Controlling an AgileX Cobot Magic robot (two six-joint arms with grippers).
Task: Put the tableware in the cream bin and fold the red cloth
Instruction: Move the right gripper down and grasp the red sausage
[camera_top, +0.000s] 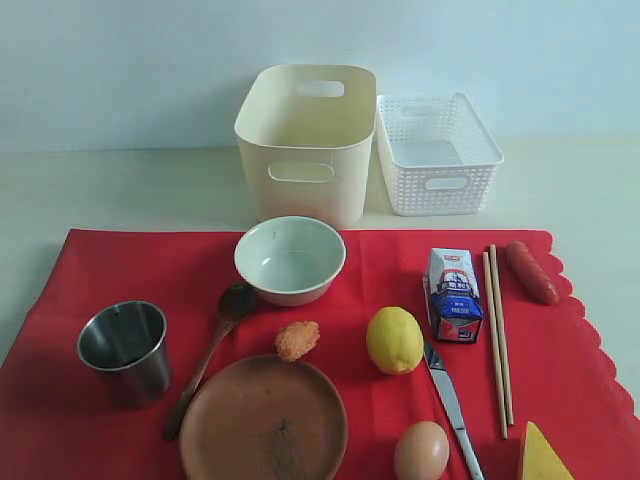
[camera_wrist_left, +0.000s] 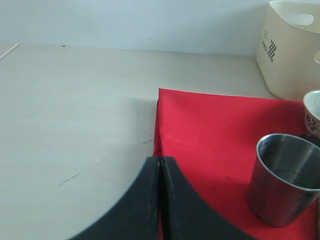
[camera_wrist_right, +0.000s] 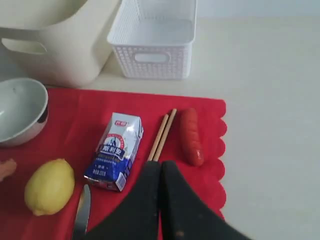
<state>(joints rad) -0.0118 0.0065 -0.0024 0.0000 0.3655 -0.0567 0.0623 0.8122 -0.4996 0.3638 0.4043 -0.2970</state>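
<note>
The red cloth (camera_top: 90, 270) lies spread flat on the table. On it stand a pale bowl (camera_top: 290, 258), a steel cup (camera_top: 124, 348), a dark wooden spoon (camera_top: 210, 355) and a brown plate (camera_top: 264, 420). Behind the cloth stands the cream bin (camera_top: 305, 140), with nothing showing inside. Neither gripper shows in the exterior view. My left gripper (camera_wrist_left: 160, 160) is shut and empty, hovering over the cloth's edge (camera_wrist_left: 210, 125) beside the cup (camera_wrist_left: 287, 175). My right gripper (camera_wrist_right: 161, 164) is shut and empty above the cloth near its scalloped edge (camera_wrist_right: 218, 145).
A white lattice basket (camera_top: 437, 155) stands right of the cream bin. On the cloth also lie a fried piece (camera_top: 297, 340), lemon (camera_top: 394, 340), egg (camera_top: 421, 452), milk carton (camera_top: 452, 295), knife (camera_top: 452, 400), chopsticks (camera_top: 498, 330), sausage (camera_top: 530, 272) and cheese wedge (camera_top: 543, 455).
</note>
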